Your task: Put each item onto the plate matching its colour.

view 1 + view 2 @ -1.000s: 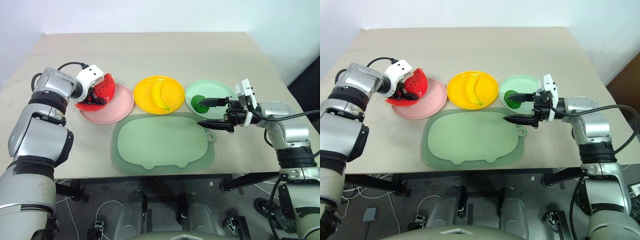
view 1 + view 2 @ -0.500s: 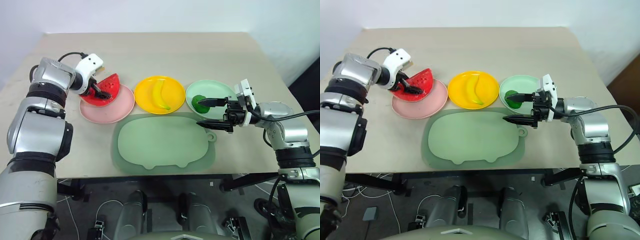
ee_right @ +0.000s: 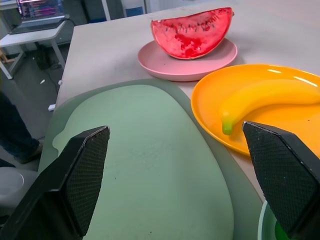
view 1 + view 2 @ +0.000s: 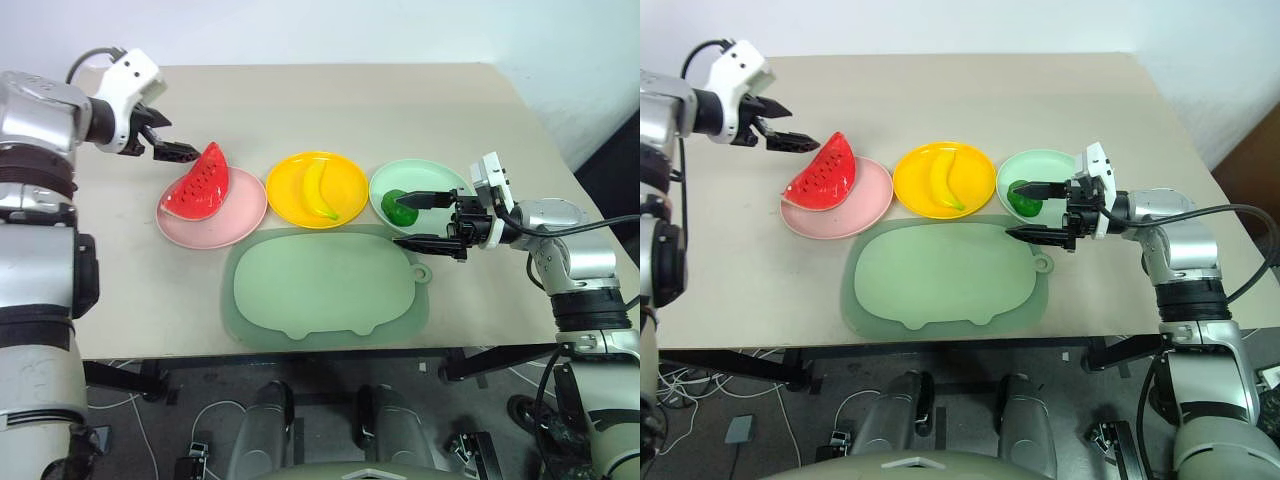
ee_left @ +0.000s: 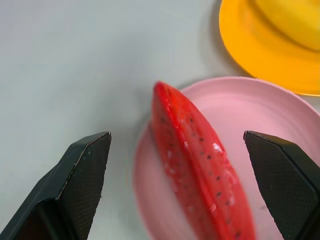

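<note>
Beige table point(image 4: 330, 100) against a white wall; a laptop on a side desk shows past the table edge in the right wrist view. Pale green mat point(image 4: 325, 287) at the near edge, bare.

Change: a second ago the left gripper point(image 4: 172, 150) was clamped on the watermelon point(image 4: 200, 183) over the pink plate point(image 4: 235, 215). Now the jaws stand wide apart and have lifted away — the wedge stands alone on the plate, just ahead of and below the open tips, apart from them.

Right gripper point(image 4: 425, 220) unmoved, jaws apart, empty; the green fruit point(image 4: 399, 207) lies on the green plate point(image 4: 425, 178) just beside its upper finger.

Banana point(image 4: 320, 189) on the yellow plate point(image 4: 350, 180), between the two grippers.

Judgement: all three items sit on matching plates — the task looks complete, only arm retreat left.
</note>
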Robot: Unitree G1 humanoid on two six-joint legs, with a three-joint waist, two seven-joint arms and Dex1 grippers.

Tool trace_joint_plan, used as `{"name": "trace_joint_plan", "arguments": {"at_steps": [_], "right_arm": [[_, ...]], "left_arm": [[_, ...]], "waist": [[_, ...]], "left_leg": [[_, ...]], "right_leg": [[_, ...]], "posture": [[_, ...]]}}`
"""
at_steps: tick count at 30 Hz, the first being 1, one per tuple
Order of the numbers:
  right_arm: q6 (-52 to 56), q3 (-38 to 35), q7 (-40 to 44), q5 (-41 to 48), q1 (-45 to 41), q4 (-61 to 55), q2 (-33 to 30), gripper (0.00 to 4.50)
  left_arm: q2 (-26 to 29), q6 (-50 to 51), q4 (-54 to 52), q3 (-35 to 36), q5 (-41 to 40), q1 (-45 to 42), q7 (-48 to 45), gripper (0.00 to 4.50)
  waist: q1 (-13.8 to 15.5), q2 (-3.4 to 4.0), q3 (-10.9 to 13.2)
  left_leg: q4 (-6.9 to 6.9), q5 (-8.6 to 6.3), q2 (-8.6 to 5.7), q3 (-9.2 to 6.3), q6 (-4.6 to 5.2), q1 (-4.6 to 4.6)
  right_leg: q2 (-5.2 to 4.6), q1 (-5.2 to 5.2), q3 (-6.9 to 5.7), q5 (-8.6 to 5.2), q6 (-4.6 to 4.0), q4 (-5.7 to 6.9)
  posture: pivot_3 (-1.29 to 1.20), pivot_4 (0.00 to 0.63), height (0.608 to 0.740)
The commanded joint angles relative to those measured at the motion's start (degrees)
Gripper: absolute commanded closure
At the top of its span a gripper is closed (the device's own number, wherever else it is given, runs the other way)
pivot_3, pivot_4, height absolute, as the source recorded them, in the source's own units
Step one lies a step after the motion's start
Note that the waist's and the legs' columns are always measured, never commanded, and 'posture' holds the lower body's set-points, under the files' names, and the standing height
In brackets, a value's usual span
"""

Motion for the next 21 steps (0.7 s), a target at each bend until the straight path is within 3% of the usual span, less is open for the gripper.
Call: {"name": "trace_joint_plan", "arguments": {"at_steps": [1,8,13,16,21], "right_arm": [[-0.4,-2.6,0.1,0.4,-0.3,-0.1,-1.8,0.00],[0.2,-7.0,0.3,2.3,1.8,0.0,-5.1,0.00],[-0.4,-12.2,0.5,3.9,7.4,-0.9,-8.5,0.00],[-0.4,-15.6,-0.2,4.8,11.0,-1.4,-10.1,0.00],[-2.7,-22.4,0.2,6.0,20.0,-2.0,-12.3,0.00]], "left_arm": [[3.3,-11.0,-5.1,8.2,-7.1,4.1,-3.3,0.03],[7.9,-13.6,-14.9,20.7,-19.7,24.0,-11.9,0.03],[9.9,-6.8,-22.0,28.4,-26.5,39.3,-12.0,0.03],[9.6,-3.8,-25.5,33.4,-30.1,47.2,-9.7,0.03],[4.4,-2.6,-31.3,39.9,-34.8,59.4,-4.5,0.03]], "waist": [[0.0,0.00,0.0],[-0.1,0.03,0.0],[0.2,0.02,0.0],[0.2,0.02,0.0],[0.3,0.11,-0.1]], "left_leg": [[0.00,0.00,0.00,0.01,0.00,0.01],[0.00,0.00,0.00,0.05,0.00,0.06],[0.00,0.00,0.02,0.03,0.00,0.11],[0.03,-0.01,0.03,0.02,-0.02,0.18],[-0.02,-0.09,0.07,0.03,-0.14,0.25]], "right_leg": [[-0.01,0.00,0.01,0.00,-0.01,0.01],[-0.01,0.03,0.02,0.02,-0.03,0.01],[0.00,0.09,0.01,0.02,-0.04,0.01],[-0.01,0.19,0.01,-0.02,-0.05,-0.03],[-0.04,0.25,0.01,-0.09,-0.09,-0.14]], "posture": [[0.00,0.150,0.677],[0.00,0.150,0.677],[0.00,0.150,0.677],[0.00,0.150,0.677],[0.00,0.150,0.677]]}}
